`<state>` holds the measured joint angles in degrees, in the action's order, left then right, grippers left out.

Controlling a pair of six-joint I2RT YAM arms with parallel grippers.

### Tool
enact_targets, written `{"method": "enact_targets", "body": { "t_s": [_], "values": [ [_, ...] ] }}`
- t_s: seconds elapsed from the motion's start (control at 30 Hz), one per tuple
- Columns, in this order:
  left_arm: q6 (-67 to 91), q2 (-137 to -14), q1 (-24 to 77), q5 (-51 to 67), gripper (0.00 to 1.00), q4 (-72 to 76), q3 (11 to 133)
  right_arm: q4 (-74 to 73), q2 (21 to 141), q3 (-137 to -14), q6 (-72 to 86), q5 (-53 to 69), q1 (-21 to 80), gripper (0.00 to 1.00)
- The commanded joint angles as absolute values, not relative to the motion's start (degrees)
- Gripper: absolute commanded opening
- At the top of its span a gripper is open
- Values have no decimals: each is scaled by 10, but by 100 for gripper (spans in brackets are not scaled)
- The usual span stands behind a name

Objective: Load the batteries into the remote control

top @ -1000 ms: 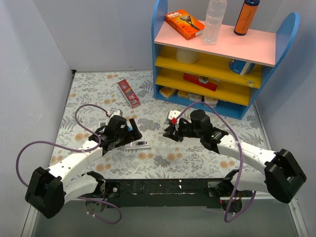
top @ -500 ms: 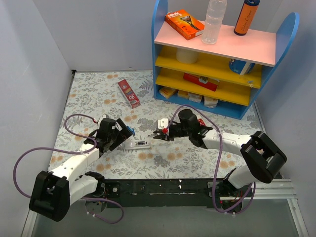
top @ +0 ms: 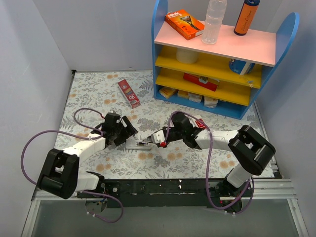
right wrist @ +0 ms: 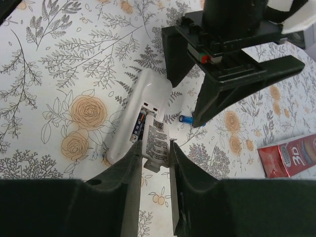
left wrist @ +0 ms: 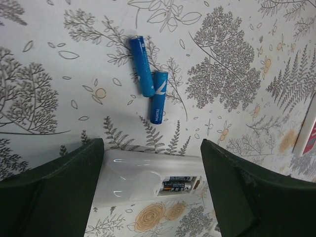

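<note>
The white remote control (top: 138, 144) lies face down on the flowered table. Its battery bay is open and holds two dark batteries (left wrist: 185, 186), which also show in the right wrist view (right wrist: 140, 123). My left gripper (left wrist: 152, 148) is open, with its jaws straddling the remote (left wrist: 133, 177) at its left end (top: 129, 134). My right gripper (right wrist: 155, 148) is shut on the white battery cover (right wrist: 157, 138), with the cover's far edge at the open bay (top: 154, 140). Two loose blue batteries (left wrist: 140, 66) (left wrist: 158, 96) lie just beyond the remote.
A red box (top: 129, 93) lies at the back left and also shows in the right wrist view (right wrist: 291, 155). A blue and yellow shelf (top: 222, 54) with boxes and bottles stands at the back right. A small red and white item (top: 199, 122) lies by the right arm.
My right gripper has moved left with the cover, from just right of the remote to the remote's open bay. My left gripper has shifted a little and now sits over the remote's left end.
</note>
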<state>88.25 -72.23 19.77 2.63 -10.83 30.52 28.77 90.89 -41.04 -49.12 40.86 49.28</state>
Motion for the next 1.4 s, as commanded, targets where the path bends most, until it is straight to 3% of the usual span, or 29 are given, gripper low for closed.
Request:
{"method": "enact_targets", "body": {
  "t_s": [0.0, 0.27, 0.43, 0.57, 0.93, 1.37],
  "values": [
    [845, -753, 195, 91, 78, -83, 334, 254, 923, -446, -566, 406, 502, 1],
    [831, -786, 196, 151, 79, -52, 340, 215, 947, -472, -585, 398, 506, 1],
    [844, -741, 196, 92, 89, -75, 328, 210, 952, -474, -578, 368, 520, 1],
    [857, -702, 195, 52, 90, -93, 309, 194, 961, -486, -549, 345, 530, 1],
    [862, -698, 196, 69, 82, -79, 270, 201, 980, -497, -505, 307, 543, 1],
    [868, -697, 196, 95, 65, -64, 255, 214, 982, -505, -473, 301, 549, 1]
  ]
}}
